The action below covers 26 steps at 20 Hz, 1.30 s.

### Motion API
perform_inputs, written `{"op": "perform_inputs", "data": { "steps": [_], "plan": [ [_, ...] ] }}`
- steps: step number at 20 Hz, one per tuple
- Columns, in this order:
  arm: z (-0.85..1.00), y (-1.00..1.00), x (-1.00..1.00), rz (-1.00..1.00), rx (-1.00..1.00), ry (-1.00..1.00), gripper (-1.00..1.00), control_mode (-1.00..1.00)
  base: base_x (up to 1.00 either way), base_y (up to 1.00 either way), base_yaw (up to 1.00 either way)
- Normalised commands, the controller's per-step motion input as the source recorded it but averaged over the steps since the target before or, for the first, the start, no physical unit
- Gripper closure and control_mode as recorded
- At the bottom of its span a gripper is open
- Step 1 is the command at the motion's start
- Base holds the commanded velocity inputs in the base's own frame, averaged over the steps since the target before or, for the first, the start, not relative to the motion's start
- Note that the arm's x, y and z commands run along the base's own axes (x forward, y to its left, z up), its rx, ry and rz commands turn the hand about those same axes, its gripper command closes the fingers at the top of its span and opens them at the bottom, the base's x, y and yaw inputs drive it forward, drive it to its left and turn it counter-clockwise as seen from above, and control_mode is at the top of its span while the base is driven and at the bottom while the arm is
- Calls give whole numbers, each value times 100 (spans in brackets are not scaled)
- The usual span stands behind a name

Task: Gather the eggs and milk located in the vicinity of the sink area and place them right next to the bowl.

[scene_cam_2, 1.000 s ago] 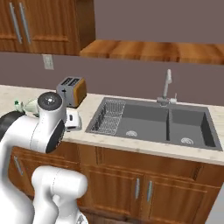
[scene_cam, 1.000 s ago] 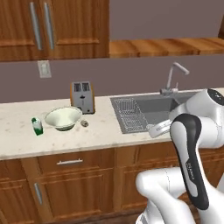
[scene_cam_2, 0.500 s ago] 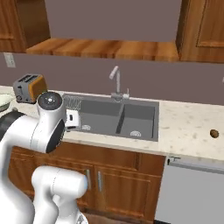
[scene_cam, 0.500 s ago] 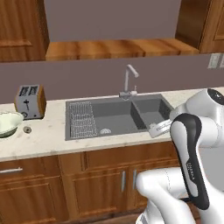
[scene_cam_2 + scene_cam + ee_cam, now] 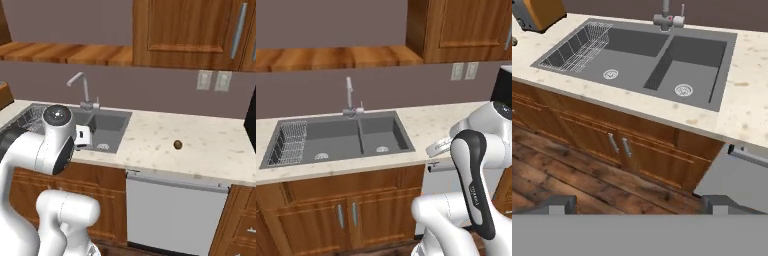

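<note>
The egg (image 5: 177, 145) is what you want to find first: a small dark-brown oval lying alone on the pale speckled counter (image 5: 200, 145), well to the right of the sink (image 5: 102, 127) in your right base view, above the white dishwasher front (image 5: 175, 210).

Nearest you in the hand view, the gripper (image 5: 637, 202) hangs over the wooden floor (image 5: 572, 175) in front of the sink's cabinet doors (image 5: 619, 147); its two tips stand wide apart at the bottom edge and hold nothing.

Beyond them you see the sink itself (image 5: 647, 60), a dark grey double basin. The wire rack (image 5: 574, 47) sits in its left basin. The silver faucet (image 5: 667, 17) rises behind the divider. An orange toaster (image 5: 537, 12) stands on the counter left of the sink.
</note>
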Motion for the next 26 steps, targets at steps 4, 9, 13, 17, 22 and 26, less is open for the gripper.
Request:
{"op": "perform_inputs", "data": {
  "steps": [4, 9, 13, 17, 22, 26],
  "plan": [
    [0, 0, 0, 0, 0, 0, -100, 100, 0, -100, -1],
    [0, 0, 0, 0, 0, 0, -100, 100, 4, -97, -1],
    [0, 0, 0, 0, 0, 0, -100, 100, 35, -51, -1],
    [0, 0, 0, 0, 0, 0, -100, 100, 70, -1, 0],
    [0, 0, 0, 0, 0, 0, -100, 100, 81, 14, 0],
    [0, 0, 0, 0, 0, 0, -100, 100, 53, 0, 0]
  ]
}}
